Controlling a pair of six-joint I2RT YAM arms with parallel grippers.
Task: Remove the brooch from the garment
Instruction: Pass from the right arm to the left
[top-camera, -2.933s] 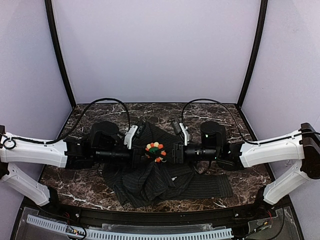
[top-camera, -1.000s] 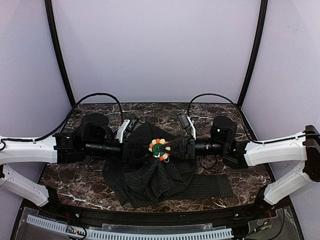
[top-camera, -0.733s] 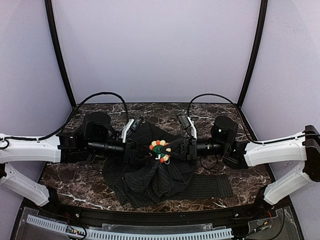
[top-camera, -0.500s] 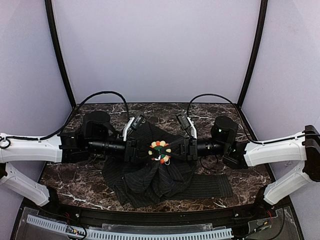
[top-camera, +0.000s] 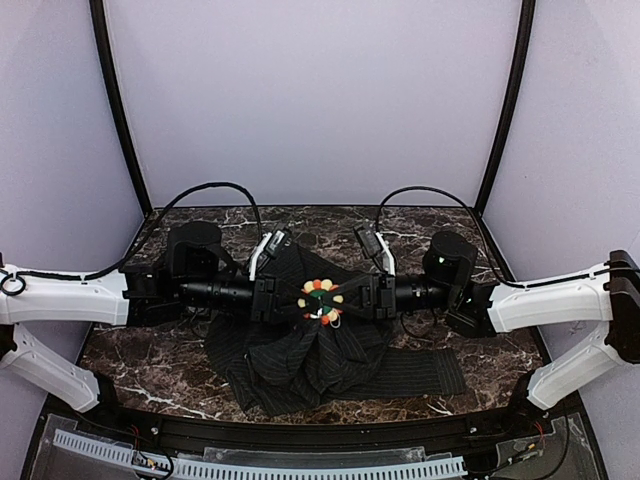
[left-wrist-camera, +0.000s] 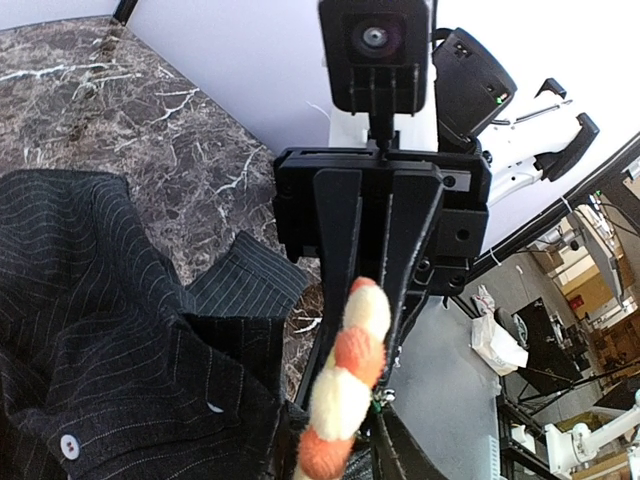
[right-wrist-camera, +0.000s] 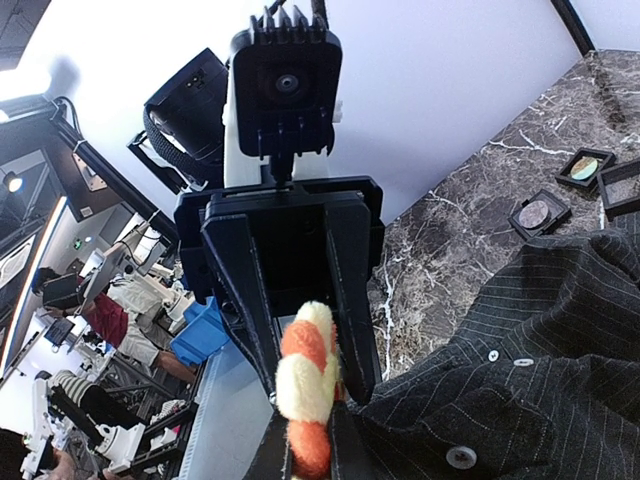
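Landmark: we took the garment (top-camera: 300, 365), a dark pinstriped heap on the marble table (top-camera: 130, 365), as reference for every position.
Brooch: the brooch (top-camera: 320, 294) sat on the garment's raised crest at about mid-width. Its face was turned up and it was edge-on to both wrist views.
Left arm: the left gripper (top-camera: 292, 298) lay level over the garment's left half, with its jaws parted to either side of the brooch. We could not tell whether they touched the beads.
Right arm: the right gripper (top-camera: 348, 297) lay level over the garment's right half, clenched tight at the brooch's other rim. We could not tell whether it pinched bead or cloth.
Key relation: the brooch lay on the line joining the two grippers, each equally near. It was a round disc with no long axis.
Next move (judged): pull up and off the crest while the cloth is held back.
Room: there was open air above the crest and bare table past the garment's edges. The small black boxes (right-wrist-camera: 538, 214) stood beyond its edge, close together.
Risk (judged): the cloth may lift with the brooch.
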